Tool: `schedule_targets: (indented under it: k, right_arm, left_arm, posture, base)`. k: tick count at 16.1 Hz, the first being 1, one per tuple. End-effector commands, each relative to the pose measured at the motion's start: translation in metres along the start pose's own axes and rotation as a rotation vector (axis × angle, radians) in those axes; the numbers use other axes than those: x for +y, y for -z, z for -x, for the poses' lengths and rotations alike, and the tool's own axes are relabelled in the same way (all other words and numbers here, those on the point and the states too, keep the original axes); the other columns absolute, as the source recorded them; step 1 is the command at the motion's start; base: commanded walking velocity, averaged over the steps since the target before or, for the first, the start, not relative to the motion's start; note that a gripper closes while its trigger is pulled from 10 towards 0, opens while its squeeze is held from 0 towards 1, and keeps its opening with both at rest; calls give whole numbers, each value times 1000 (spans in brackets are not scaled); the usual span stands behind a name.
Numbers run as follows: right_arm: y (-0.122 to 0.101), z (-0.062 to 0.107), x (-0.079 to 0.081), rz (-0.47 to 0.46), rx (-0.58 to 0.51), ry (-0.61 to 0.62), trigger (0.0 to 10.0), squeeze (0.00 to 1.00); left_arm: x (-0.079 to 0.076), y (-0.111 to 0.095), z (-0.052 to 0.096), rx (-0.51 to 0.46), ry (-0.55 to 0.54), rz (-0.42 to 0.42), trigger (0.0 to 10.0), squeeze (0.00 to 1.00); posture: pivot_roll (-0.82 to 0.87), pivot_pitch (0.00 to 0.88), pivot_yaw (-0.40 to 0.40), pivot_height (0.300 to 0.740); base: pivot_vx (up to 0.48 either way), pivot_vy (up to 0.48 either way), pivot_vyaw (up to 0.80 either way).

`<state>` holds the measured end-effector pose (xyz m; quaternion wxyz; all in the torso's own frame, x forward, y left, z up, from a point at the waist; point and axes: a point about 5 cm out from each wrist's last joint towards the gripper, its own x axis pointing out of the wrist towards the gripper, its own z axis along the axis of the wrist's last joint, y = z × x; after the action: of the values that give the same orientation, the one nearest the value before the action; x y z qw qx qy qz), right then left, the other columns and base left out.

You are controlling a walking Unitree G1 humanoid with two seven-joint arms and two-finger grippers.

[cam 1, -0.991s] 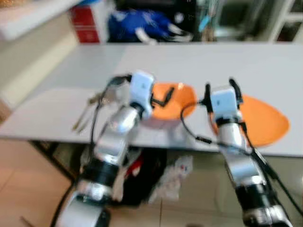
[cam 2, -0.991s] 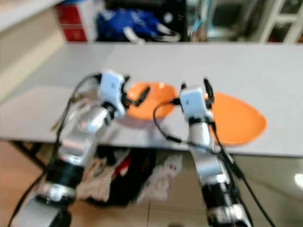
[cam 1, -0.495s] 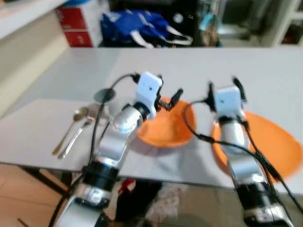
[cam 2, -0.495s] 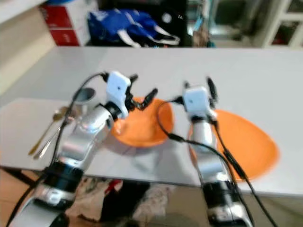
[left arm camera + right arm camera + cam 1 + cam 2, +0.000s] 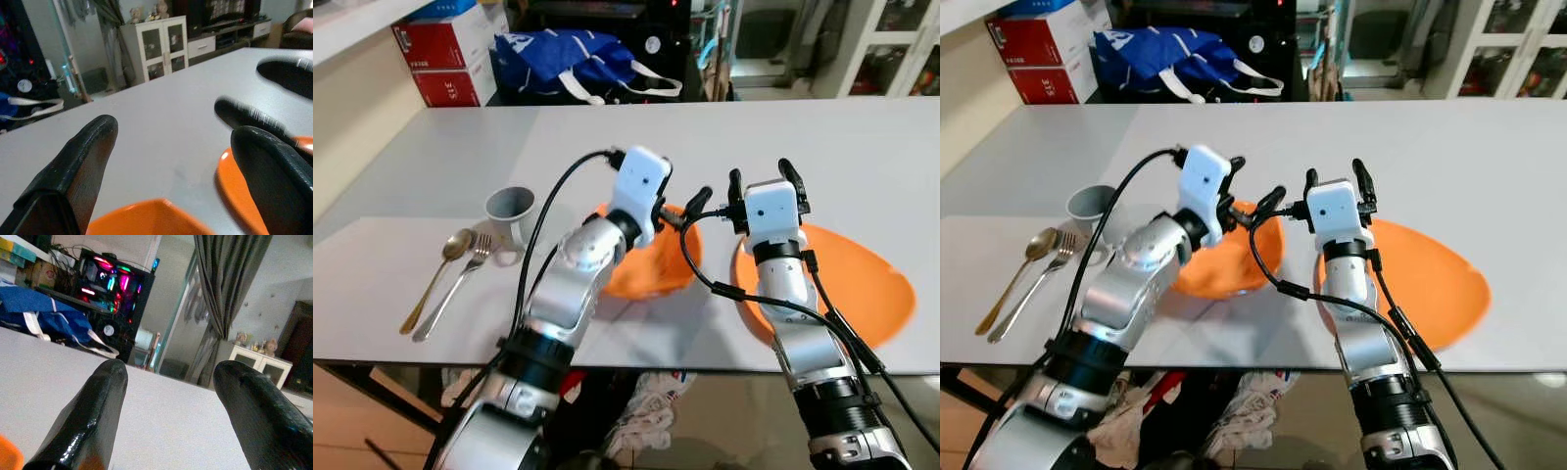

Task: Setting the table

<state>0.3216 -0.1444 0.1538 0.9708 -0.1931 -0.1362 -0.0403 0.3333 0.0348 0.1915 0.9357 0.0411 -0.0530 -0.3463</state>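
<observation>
On the white table (image 5: 862, 147), an orange bowl (image 5: 651, 269) serves as landmark. Left gripper (image 5: 677, 211), fingers spread and holding nothing, hovers just above the bowl's far rim. Right gripper (image 5: 763, 183), likewise spread and empty, hangs over the left side of the orange plate (image 5: 852, 274) right of the bowl. Left of the bowl stand a grey cup (image 5: 510, 209), then a fork (image 5: 455, 287) and a gold spoon (image 5: 435, 279).

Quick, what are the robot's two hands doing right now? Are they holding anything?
Left gripper: open, holding nothing, above the orange bowl.
Right gripper: open, holding nothing, above the orange plate.
</observation>
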Motion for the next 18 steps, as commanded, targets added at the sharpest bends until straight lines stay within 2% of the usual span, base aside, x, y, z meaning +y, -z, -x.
schedule_targets:
  k: [1,2,4,5,7,8,11,13,18]
  right_arm:
    - [9,-4,-3,-64,82,20,10000,0]
    - [19,-6,-4,-166,169,29,10000,0]
    - [29,-10,-4,-247,244,24,10000,0]
    - [30,-11,-4,-266,254,19,10000,0]
    - [31,-18,6,-465,316,-41,10000,0]
    - [26,-23,12,-512,308,-85,10000,0]
    - [13,-34,28,-550,287,-195,10000,0]
    - [14,-35,31,-573,305,-201,10000,0]
    - [25,-38,43,-702,432,-202,10000,0]
  left_arm:
    - [7,-11,-1,-22,-21,11,10000,0]
    - [10,-15,2,-35,-39,30,10000,0]
    - [11,-27,6,-65,-51,45,10000,0]
    - [11,-31,7,-73,-51,50,10000,0]
    - [13,-53,14,-135,-69,92,10000,0]
    - [15,-64,17,-165,-80,95,10000,0]
    - [18,-71,21,-181,-106,106,10000,0]
    - [20,-72,22,-177,-117,115,10000,0]
    - [29,-79,26,-175,-150,173,10000,0]
  posture:
    - [-100,0,84,728]
    - [-88,0,79,728]
    - [-79,0,75,728]
    - [-70,0,73,728]
    - [-51,0,68,728]
    - [-40,0,63,728]
    - [-31,0,51,728]
    - [-29,0,48,728]
    - [-21,0,43,728]
  base:
    - [0,0,0]
    - [0,0,0]
    - [0,0,0]
    - [0,0,0]
    - [0,0,0]
    - [0,0,0]
    - [0,0,0]
    - [0,0,0]
    - [0,0,0]
